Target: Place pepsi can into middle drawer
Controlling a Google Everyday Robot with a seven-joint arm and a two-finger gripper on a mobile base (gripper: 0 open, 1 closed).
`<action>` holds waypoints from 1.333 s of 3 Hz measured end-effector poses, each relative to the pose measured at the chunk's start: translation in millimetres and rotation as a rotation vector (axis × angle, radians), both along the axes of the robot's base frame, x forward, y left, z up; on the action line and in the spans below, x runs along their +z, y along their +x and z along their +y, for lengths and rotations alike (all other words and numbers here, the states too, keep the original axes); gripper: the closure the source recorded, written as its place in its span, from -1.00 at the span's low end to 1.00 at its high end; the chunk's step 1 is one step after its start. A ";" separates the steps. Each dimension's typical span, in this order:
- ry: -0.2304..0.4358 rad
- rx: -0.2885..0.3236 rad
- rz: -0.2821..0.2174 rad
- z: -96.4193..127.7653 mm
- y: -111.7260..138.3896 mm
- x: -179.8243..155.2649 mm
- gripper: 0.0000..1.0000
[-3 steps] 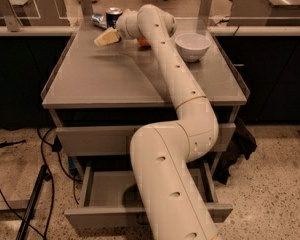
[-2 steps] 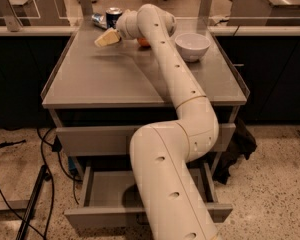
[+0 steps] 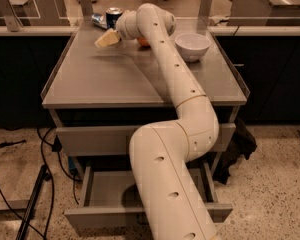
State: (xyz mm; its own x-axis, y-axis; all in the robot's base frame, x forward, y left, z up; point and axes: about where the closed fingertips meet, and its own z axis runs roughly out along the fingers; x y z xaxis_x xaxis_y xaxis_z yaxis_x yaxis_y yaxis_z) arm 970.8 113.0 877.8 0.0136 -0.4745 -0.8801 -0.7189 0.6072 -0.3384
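The pepsi can point(image 3: 113, 17), dark blue with a silver top, stands upright at the far left edge of the grey table point(image 3: 90, 79). My gripper point(image 3: 106, 38) hangs low over the tabletop just in front of the can and slightly to its left, apart from it. The arm reaches to it across the table from the lower foreground. Below the tabletop, the middle drawer point(image 3: 97, 217) is pulled open, and the arm covers much of its inside. The grey drawer front above it point(image 3: 90, 139) is shut.
A paler silvery object point(image 3: 97, 20) lies to the left of the can. A white bowl point(image 3: 192, 46) sits at the back right, and an orange thing point(image 3: 143, 42) shows behind the arm. Glass panels edge the table's back. Cables lie on the floor at left.
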 end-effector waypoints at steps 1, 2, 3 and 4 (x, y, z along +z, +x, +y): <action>0.003 0.000 0.004 2.8 0.9 -3.7 -1.00; 0.005 -0.001 0.003 3.3 1.5 -4.0 -0.63; 0.012 -0.002 -0.001 5.1 2.9 -4.8 -0.16; 0.013 -0.001 -0.002 5.2 3.0 -5.1 0.08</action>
State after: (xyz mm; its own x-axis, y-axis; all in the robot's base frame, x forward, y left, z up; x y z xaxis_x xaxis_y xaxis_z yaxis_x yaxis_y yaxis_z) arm 973.8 118.2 872.7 0.0146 -0.4633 -0.8861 -0.7177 0.6122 -0.3319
